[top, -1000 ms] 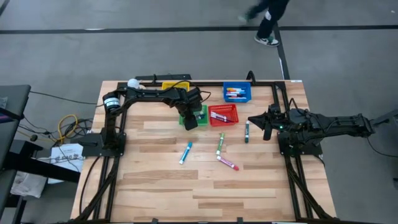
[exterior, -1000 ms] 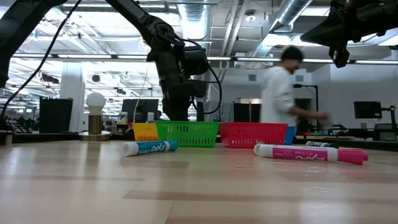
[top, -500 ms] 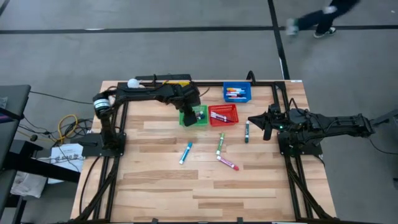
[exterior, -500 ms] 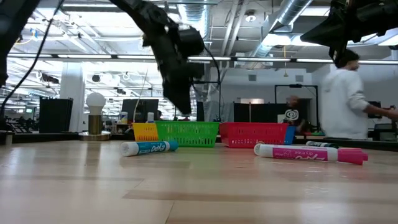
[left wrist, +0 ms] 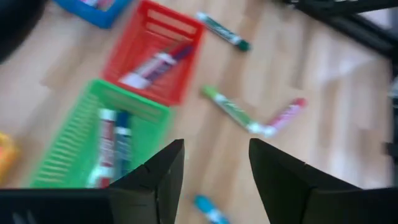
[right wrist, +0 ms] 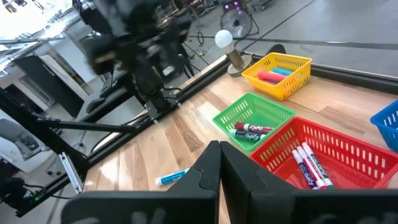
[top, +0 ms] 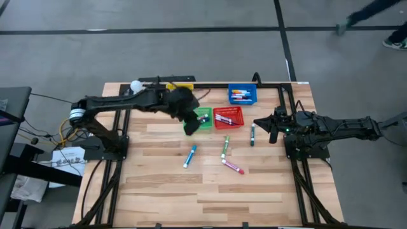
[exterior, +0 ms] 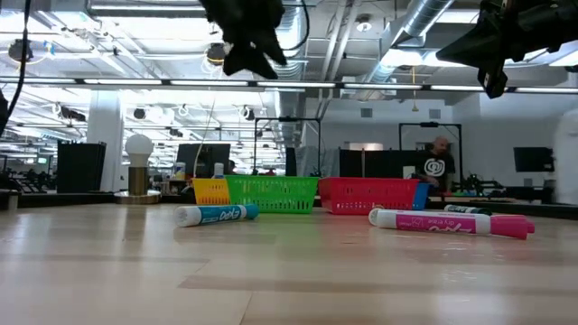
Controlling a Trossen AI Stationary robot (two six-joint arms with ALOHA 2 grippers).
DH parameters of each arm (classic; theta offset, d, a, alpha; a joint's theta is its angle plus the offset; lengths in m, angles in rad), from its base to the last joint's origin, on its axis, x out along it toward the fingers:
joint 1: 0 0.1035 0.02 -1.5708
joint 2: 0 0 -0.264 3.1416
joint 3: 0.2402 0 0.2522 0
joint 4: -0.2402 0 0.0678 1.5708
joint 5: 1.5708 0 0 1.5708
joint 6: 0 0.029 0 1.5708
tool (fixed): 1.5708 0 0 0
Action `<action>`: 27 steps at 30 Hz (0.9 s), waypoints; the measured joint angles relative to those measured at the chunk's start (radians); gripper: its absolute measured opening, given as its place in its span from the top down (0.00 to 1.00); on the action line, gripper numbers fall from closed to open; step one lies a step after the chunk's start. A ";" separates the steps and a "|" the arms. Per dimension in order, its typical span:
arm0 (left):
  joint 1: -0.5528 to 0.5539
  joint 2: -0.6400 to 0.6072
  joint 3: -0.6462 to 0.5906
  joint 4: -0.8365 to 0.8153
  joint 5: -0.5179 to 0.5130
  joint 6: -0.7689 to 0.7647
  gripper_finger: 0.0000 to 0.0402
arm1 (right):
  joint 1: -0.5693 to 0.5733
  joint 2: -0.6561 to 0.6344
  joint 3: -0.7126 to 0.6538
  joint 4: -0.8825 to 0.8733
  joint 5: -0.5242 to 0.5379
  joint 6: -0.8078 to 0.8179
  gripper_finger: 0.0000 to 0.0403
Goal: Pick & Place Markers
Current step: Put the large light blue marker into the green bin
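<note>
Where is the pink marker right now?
In the high view the pink marker lies loose on the wooden table, near the middle, nearer the right arm's side. Its closest neighbour is the green marker, just beyond one end.

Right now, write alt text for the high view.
The left arm's fingers hang open over the green basket, with red, blue and yellow baskets nearby. Four markers lie loose on the wooden table; the right arm waits at the right edge.
</note>
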 joint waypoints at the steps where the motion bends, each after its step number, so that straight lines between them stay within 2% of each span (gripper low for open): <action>1: -0.025 -0.001 0.000 0.000 0.000 -0.036 0.55 | 0.000 0.000 0.000 0.000 0.000 0.000 1.00; 9: -0.193 0.012 -0.012 -0.006 0.000 -0.300 0.55 | 0.000 0.000 0.000 0.000 0.000 0.000 1.00; 17: -0.316 0.010 -0.117 -0.009 0.000 -0.637 0.56 | 0.000 0.000 0.000 -0.001 0.000 0.000 1.00; 22: -0.359 0.010 -0.193 0.010 -0.023 -0.791 0.56 | 0.000 0.000 0.000 -0.001 0.000 0.000 1.00; 27: -0.365 0.010 -0.269 0.069 -0.031 -0.850 0.56 | 0.000 0.000 0.000 -0.001 0.000 0.000 1.00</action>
